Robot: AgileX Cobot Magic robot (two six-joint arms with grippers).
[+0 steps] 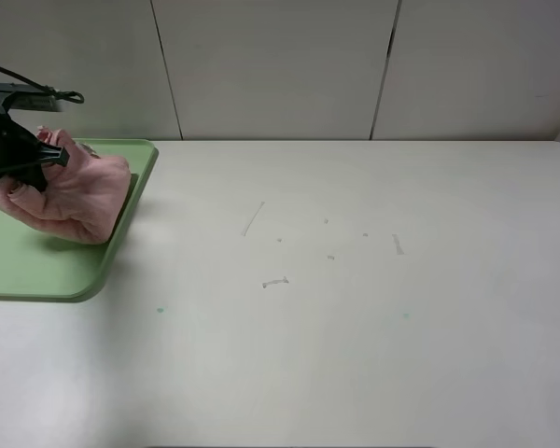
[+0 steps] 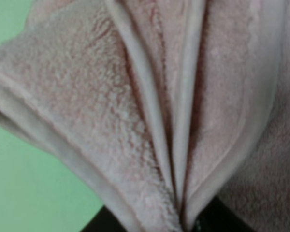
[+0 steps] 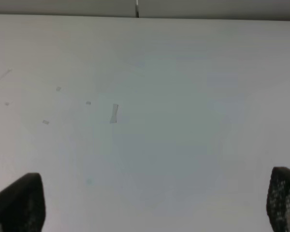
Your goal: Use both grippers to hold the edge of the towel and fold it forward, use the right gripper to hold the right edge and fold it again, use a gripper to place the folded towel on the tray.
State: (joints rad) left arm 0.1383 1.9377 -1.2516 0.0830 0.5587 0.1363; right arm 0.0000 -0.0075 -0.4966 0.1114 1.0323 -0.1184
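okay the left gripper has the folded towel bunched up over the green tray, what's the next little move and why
Probably lower slightly and open the left gripper. It is shut on the towel, whose bulk already sits on the tray, green showing beside the folds in the wrist view. One side of the towel reaches the tray's rim by the table, so a gentle release should leave it inside. The right gripper is open over bare table.

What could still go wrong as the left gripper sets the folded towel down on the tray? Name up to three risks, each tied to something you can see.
1. The towel lies bunched near the tray right rim, so it may spill over that rim when let go.
2. The left gripper pinches several hems together; opening could let the folds spring apart.
3. Plush may snag on the fingers as the arm lifts, dragging the towel off the tray.
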